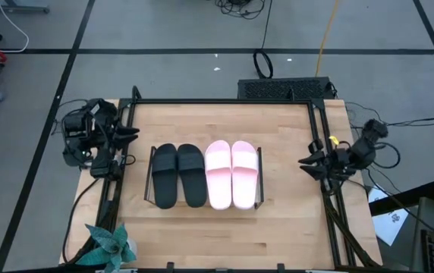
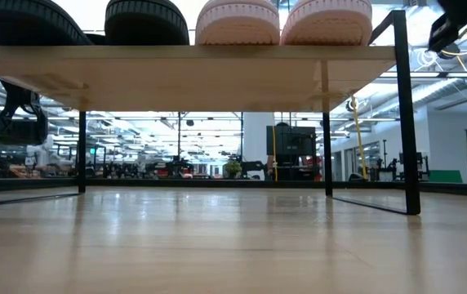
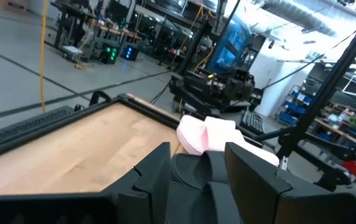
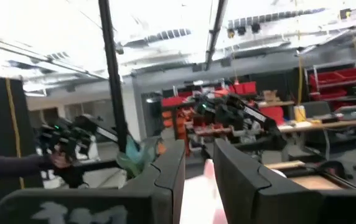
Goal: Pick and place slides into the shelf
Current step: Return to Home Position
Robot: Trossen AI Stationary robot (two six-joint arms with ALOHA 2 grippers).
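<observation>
The shelf (image 1: 260,178) stands in the middle of the table, and its light board (image 2: 217,69) shows from below in the low view. On top of it lie two black slides (image 1: 177,174) and two pink slides (image 1: 232,174) side by side, soles down. My left gripper (image 1: 130,135) is at the table's left edge, open and pointing level toward the shelf. Its wrist view (image 3: 196,152) shows nothing between the fingers and the pink slides (image 3: 206,134) beyond them. My right gripper (image 1: 306,161) is at the right edge, open with nothing between its fingers (image 4: 200,152).
Black rails (image 1: 224,101) frame the wooden tabletop. A potted plant (image 1: 111,246) stands at the near left corner. A black box (image 1: 285,89) sits beyond the far edge. Bare wood lies around the shelf on all sides.
</observation>
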